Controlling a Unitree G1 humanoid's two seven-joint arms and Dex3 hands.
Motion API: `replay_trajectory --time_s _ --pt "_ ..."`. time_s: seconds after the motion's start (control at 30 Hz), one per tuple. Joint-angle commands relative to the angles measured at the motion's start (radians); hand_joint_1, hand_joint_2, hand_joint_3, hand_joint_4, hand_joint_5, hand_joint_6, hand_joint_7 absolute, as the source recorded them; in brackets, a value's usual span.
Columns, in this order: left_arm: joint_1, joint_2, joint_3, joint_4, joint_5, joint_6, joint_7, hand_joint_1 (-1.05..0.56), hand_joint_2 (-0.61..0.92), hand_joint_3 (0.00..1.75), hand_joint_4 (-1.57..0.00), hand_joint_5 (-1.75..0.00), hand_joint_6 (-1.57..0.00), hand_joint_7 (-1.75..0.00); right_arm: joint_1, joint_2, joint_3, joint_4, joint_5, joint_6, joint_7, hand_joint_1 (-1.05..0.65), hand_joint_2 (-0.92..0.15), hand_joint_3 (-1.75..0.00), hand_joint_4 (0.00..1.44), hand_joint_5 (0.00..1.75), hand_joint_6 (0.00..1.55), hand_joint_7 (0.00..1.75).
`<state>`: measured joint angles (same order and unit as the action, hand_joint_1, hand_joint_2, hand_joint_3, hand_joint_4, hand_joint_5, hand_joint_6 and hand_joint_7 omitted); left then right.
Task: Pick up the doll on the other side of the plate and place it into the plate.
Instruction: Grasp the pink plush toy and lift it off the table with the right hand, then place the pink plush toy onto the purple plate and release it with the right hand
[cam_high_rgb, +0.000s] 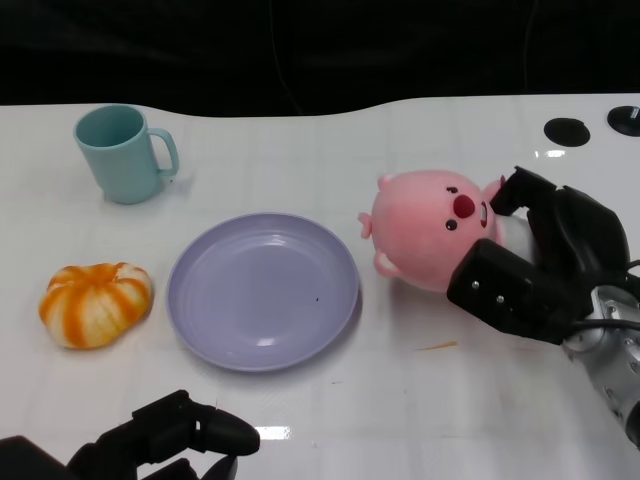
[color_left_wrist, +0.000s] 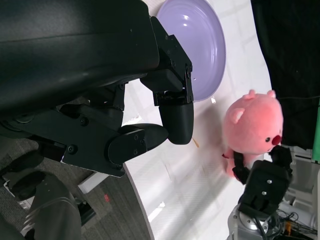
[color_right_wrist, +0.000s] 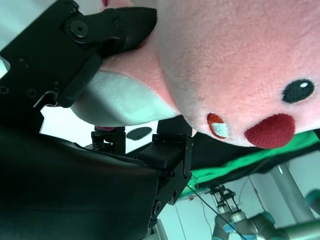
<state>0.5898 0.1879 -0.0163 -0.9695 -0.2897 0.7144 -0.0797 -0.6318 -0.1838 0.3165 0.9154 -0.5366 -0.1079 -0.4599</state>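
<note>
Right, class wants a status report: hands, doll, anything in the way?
Right hand grips doll. Left hand closed. Plate bare, nothing between.

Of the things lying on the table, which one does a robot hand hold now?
The pink doll, right of the purple plate: the right hand grips it. The orange pumpkin and teal mug stand untouched.

The right hand (cam_high_rgb: 535, 265) covered the doll's (cam_high_rgb: 432, 228) lower body in the head view, so its feet could not be seen. The left hand (cam_high_rgb: 170, 440) was cut off by that picture's bottom edge. In the right wrist view the doll overflowed the frame.
</note>
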Motion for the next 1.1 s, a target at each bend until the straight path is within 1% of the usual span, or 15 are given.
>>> replay_trajectory --time_s 0.03,0.13,0.23,0.3,0.37,0.43,0.5,0.57,0.7,0.83,0.9,0.97,1.1 --pt "0.013 0.018 -0.001 0.021 0.014 -0.039 -0.018 -0.21 0.81 0.67 -0.50 -1.74 -0.55 -1.24 -0.026 0.012 -0.020 -0.045 0.020 -0.014 0.004 -0.18 -0.49 -1.19 0.93 1.75 0.73 1.75" --pt "0.020 0.021 -0.007 0.028 0.020 -0.055 -0.020 -0.23 0.81 0.65 -0.48 -1.73 -0.54 -1.23 -0.052 0.031 -0.015 -0.068 0.015 -0.017 0.019 -0.18 -0.47 -1.23 0.91 1.75 0.73 1.75" --pt "0.023 0.020 -0.011 0.032 0.021 -0.058 -0.021 -0.22 0.82 0.64 -0.47 -1.74 -0.54 -1.23 -0.082 0.054 -0.004 -0.083 0.009 -0.018 0.042 -0.18 -0.41 -1.31 0.91 1.75 0.74 1.75" --pt "0.027 0.025 -0.020 0.033 0.032 -0.065 -0.019 -0.22 0.82 0.63 -0.46 -1.74 -0.53 -1.23 -0.100 0.067 0.008 -0.089 0.001 -0.028 0.055 -0.18 -0.36 -1.35 0.86 1.75 0.74 1.74" --pt "0.031 0.030 -0.030 0.028 0.046 -0.070 -0.017 -0.24 0.82 0.62 -0.46 -1.74 -0.53 -1.24 -0.122 0.091 0.020 -0.095 0.004 -0.026 0.087 -0.19 -0.35 -1.36 0.86 1.75 0.73 1.74" --pt "0.036 0.032 -0.037 0.024 0.054 -0.074 -0.017 -0.24 0.83 0.61 -0.46 -1.74 -0.52 -1.24 -0.138 0.113 0.029 -0.103 0.005 -0.022 0.115 -0.21 -0.37 -1.34 0.87 1.75 0.73 1.75" --pt "0.042 0.026 -0.041 0.020 0.055 -0.080 -0.019 -0.25 0.83 0.60 -0.45 -1.74 -0.52 -1.24 -0.155 0.139 0.045 -0.107 -0.003 -0.025 0.133 -0.19 -0.37 -1.31 0.93 1.75 0.75 1.75" --pt "0.048 0.025 -0.047 0.019 0.057 -0.091 -0.019 -0.25 0.83 0.59 -0.46 -1.74 -0.52 -1.25 -0.173 0.158 0.063 -0.111 -0.016 -0.014 0.151 -0.20 -0.36 -1.29 0.95 1.75 0.75 1.75" --pt "0.062 0.030 -0.060 0.010 0.065 -0.099 -0.015 -0.23 0.84 0.60 -0.46 -1.74 -0.52 -1.26 -0.225 0.205 0.115 -0.075 -0.066 -0.009 0.156 -0.21 -0.37 -1.25 0.91 1.75 0.72 1.75" --pt "0.067 0.034 -0.073 -0.009 0.072 -0.080 -0.010 -0.25 0.84 0.60 -0.45 -1.75 -0.51 -1.26 -0.269 0.248 0.141 -0.035 -0.078 -0.010 0.167 -0.22 -0.37 -1.24 0.91 1.75 0.72 1.75" --pt "0.068 0.022 -0.073 -0.009 0.058 -0.081 -0.011 -0.24 0.84 0.59 -0.45 -1.75 -0.51 -1.27 -0.294 0.270 0.149 -0.007 -0.078 -0.011 0.181 -0.22 -0.37 -1.22 0.91 1.75 0.72 1.75" --pt "0.068 0.013 -0.075 -0.012 0.051 -0.076 -0.006 -0.25 0.84 0.59 -0.45 -1.75 -0.51 -1.27 -0.311 0.284 0.157 0.024 -0.081 -0.020 0.178 -0.23 -0.38 -1.21 0.93 1.75 0.73 1.75" --pt "0.064 -0.015 -0.080 -0.015 0.041 -0.061 0.011 -0.22 0.85 0.60 -0.48 -1.75 -0.53 -1.27 -0.333 0.301 0.175 0.077 -0.090 -0.035 0.171 -0.21 -0.36 -1.19 0.97 1.75 0.74 1.75"
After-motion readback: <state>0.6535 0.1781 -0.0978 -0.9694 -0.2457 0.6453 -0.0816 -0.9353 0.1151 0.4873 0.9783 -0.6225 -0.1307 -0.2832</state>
